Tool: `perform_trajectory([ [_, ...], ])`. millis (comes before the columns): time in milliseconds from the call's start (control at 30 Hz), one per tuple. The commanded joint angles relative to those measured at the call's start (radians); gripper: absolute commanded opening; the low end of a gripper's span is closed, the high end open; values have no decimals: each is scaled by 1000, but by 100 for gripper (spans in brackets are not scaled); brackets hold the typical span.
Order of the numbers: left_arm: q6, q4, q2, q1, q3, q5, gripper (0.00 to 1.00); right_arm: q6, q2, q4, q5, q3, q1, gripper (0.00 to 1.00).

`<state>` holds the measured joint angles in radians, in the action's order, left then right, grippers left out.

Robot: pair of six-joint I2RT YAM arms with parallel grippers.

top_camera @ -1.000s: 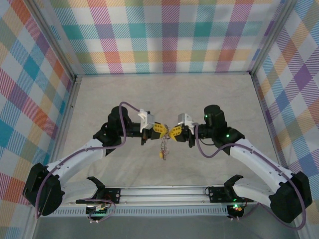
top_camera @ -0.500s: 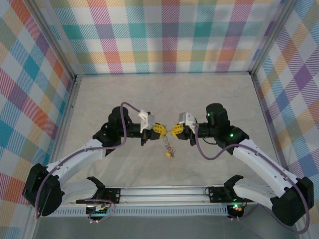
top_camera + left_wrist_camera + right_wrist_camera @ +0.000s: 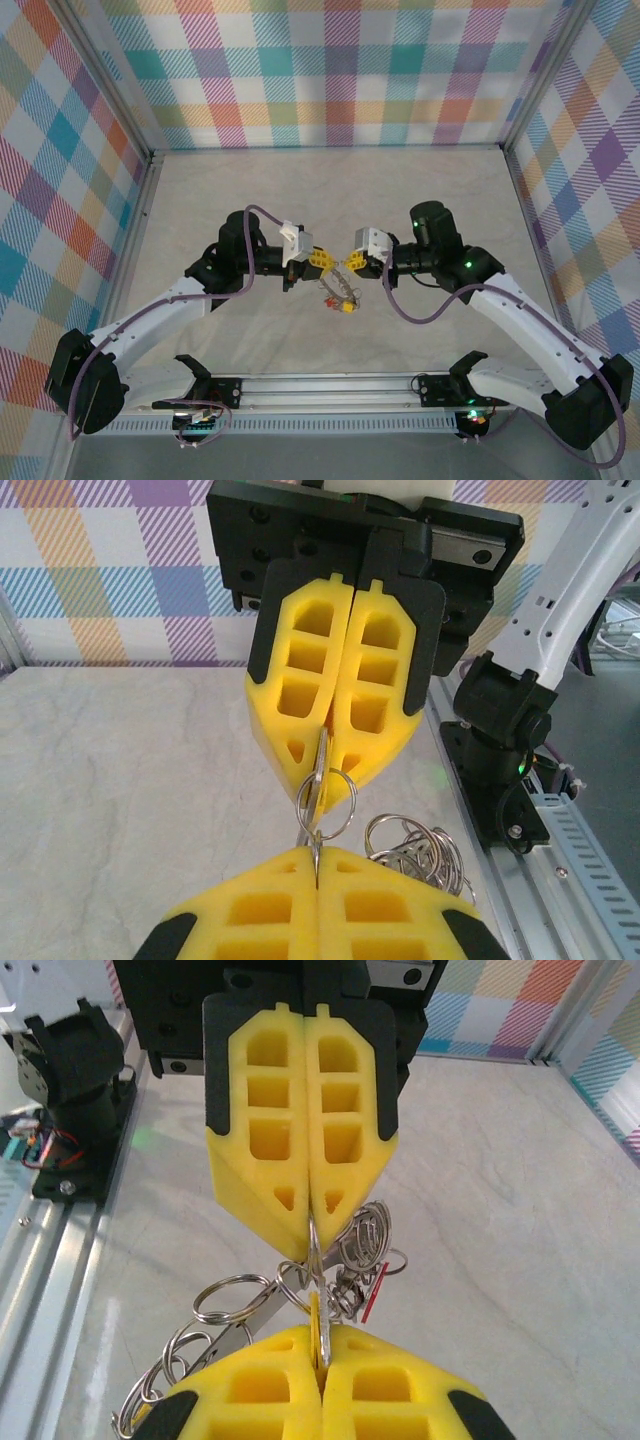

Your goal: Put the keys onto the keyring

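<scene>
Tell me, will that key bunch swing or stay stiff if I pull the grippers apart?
Likely floppy: the key bunch dangles loose below the left gripper and right gripper, both shut on its thin metal, so expect swinging. Its smooth, thin rings could probably slip or twist between the yellow pads.

both arms bend inward at the elbow toward each other. the left gripper (image 3: pixel 320 261) and right gripper (image 3: pixel 351 263) face tip to tip with a small gap between them, each one's jaws shut.
</scene>
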<state>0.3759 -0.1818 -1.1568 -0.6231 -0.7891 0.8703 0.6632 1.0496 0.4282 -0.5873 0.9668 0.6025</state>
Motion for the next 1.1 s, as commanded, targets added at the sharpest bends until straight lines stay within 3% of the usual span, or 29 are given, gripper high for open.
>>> perform_trajectory([
  [0,22,44,-7,5,-12,-25,1,111,9,85,61,44,4,0],
  [367,-3,1,-16,5,20,-26,1,300,119,199,343,203,164,0],
  [633,-48,-73,-24,-3,48,-35,1,476,176,157,578,270,278,0],
  [1067,-80,-110,22,-2,75,-51,17,803,180,-1,789,236,350,0],
])
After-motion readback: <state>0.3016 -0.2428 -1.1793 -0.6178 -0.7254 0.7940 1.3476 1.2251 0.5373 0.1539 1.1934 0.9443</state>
